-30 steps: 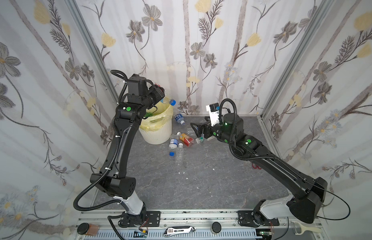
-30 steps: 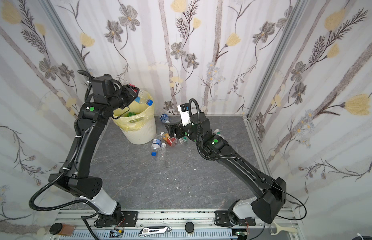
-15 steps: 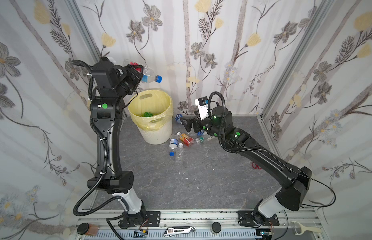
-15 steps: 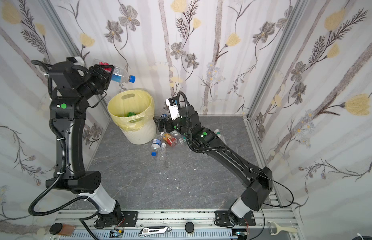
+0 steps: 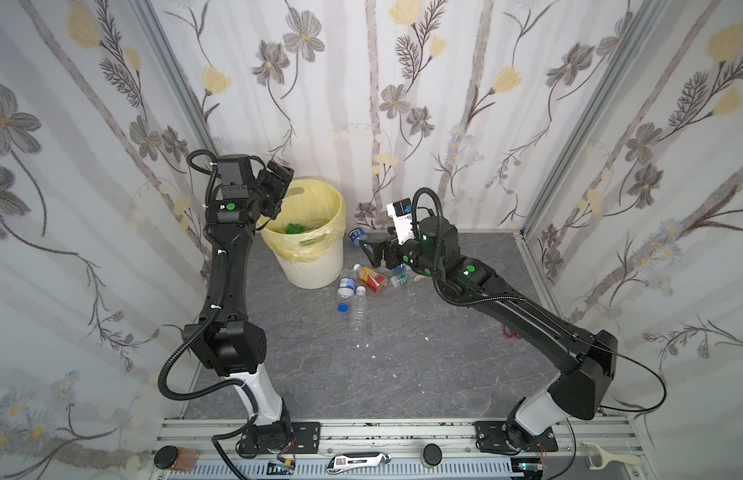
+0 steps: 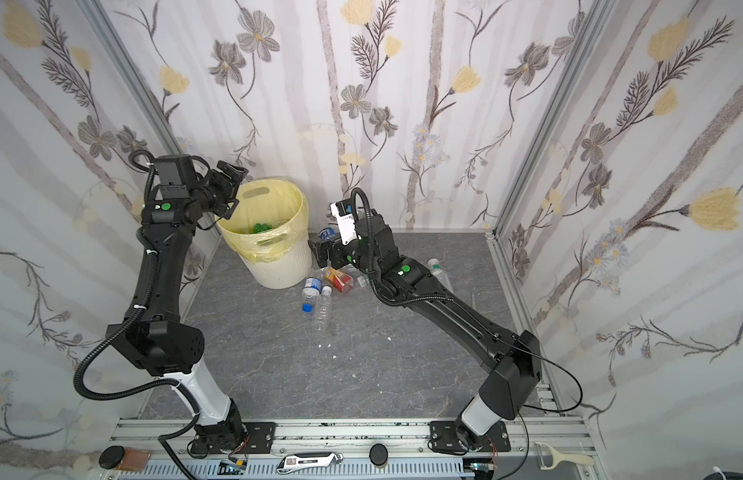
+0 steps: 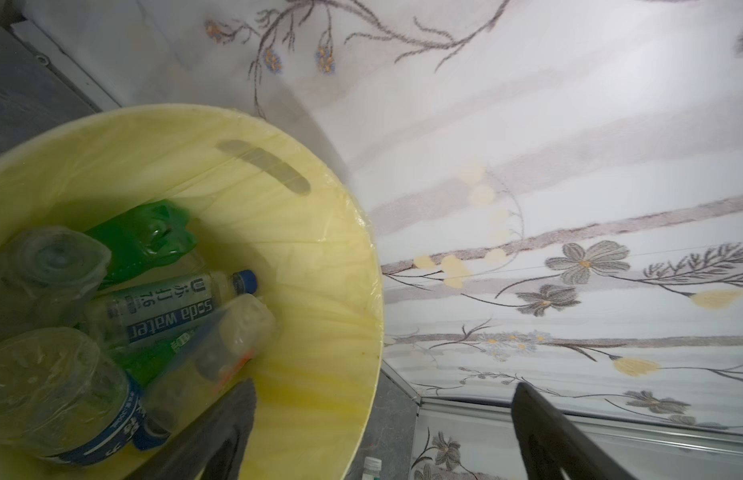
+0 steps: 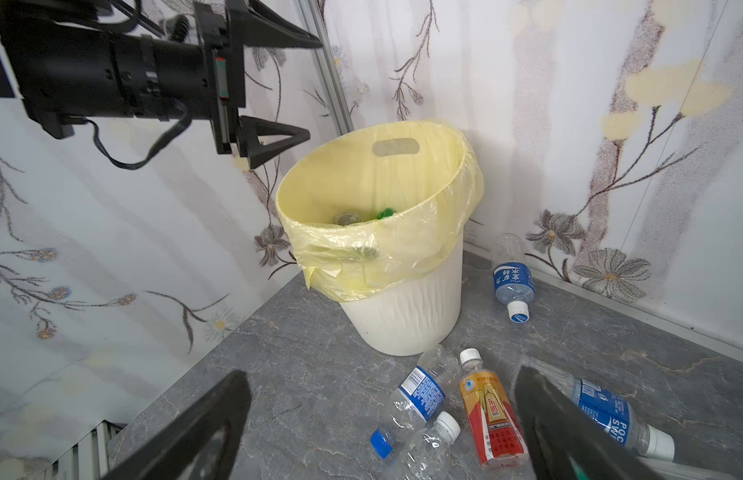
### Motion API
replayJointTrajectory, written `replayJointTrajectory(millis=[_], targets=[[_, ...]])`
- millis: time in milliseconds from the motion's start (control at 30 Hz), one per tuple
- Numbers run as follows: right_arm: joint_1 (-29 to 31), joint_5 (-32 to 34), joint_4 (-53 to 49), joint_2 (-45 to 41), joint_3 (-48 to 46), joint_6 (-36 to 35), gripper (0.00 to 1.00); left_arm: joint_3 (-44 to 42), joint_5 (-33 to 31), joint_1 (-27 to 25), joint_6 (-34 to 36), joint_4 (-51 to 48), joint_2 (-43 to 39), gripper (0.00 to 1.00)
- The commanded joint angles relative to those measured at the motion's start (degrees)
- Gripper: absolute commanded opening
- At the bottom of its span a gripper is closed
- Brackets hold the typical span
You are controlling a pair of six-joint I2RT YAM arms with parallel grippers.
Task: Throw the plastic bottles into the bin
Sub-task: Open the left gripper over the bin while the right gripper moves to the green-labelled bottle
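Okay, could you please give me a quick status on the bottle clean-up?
Left gripper open, empty, at bin rim. Right gripper open, low over floor bottles. Several bottles in bin, several loose beside it. Nothing in the way.

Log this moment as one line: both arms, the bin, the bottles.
left gripper: open, empty, over edge of bin | right gripper: open, empty, above floor bottles | binned bottles: several

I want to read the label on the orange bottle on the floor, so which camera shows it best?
The right wrist view: the orange bottle lies close and large, label facing up. Both top views show only a small orange spot by the bin. The left wrist view looks into the bin and misses it.
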Motion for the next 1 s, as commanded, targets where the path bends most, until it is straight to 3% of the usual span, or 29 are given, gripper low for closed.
replayJointTrajectory(millis=[0,400,633,967], targets=[[0.1,0.2,1.9,-0.4,-0.6,0.4,1.00,1.4,0.2,-0.1,0.7,3.4,-1.9,1.00],[0.0,2.7,1.6,-2.0,-2.6,1.1,1.00,-4.9,-0.2,-2.9,3.7,4.1,-7.4,1.00],[-3.1,8.2,-0.9,-5.1,-6.7,2.9,1.00,-5.6,-2.5,-12.0,7.4,4.4,-8.0,1.00],[-15.0,13.4,-1.8,-14.8,-22.8,6.3,1.00,-6.4,-5.5,-27.2,12.4,5.7,-5.6,1.00]])
